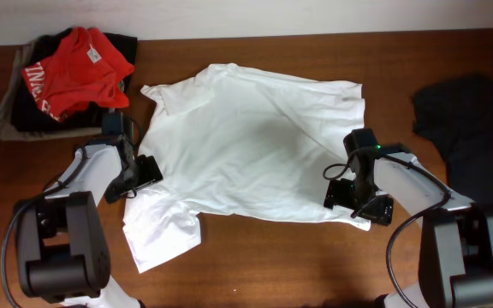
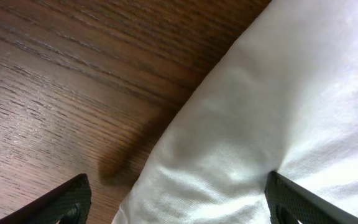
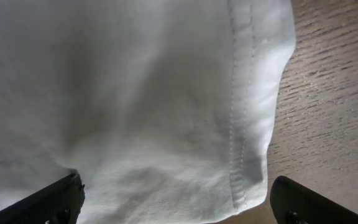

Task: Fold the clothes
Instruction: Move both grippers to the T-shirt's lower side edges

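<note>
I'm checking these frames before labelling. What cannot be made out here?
Overhead: white T-shirt edges under both arms, covered by them.
Wrist views: left gripper and right gripper show fingertips only, cut off by the bottom edge.
Overhead: black garment, cut off by the right edge.
Overhead: lettering on the red garment, too small to read.

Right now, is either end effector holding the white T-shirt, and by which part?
Nothing is held. The left end effector and right end effector both stand open over the white T-shirt.
</note>
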### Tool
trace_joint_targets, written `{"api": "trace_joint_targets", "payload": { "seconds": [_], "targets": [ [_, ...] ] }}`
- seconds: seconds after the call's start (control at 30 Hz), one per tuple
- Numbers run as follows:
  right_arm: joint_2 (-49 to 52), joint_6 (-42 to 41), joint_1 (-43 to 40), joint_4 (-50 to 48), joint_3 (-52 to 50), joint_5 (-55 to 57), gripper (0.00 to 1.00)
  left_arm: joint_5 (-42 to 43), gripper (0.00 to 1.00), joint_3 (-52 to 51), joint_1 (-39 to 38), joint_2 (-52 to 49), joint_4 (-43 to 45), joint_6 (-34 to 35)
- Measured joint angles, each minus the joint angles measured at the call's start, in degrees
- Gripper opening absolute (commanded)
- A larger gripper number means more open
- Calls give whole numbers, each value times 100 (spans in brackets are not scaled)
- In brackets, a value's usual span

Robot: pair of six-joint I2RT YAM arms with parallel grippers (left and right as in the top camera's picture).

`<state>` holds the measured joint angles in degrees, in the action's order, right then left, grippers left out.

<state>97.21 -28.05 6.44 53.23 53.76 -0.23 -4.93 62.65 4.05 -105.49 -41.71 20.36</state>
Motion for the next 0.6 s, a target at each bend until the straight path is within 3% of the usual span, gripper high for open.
{"api": "trace_joint_targets", "payload": {
  "seconds": [0.07,0.17,0.6],
  "targets": [
    [0,9,0,2,0,0,78,0,89,0,0,0,0,0],
    [0,9,0,2,0,-2,73,2,89,0,0,0,0,0],
    [-11,-24,0,-107,-243,2,72,2,90,0,0,0,0,0]
  ]
}}
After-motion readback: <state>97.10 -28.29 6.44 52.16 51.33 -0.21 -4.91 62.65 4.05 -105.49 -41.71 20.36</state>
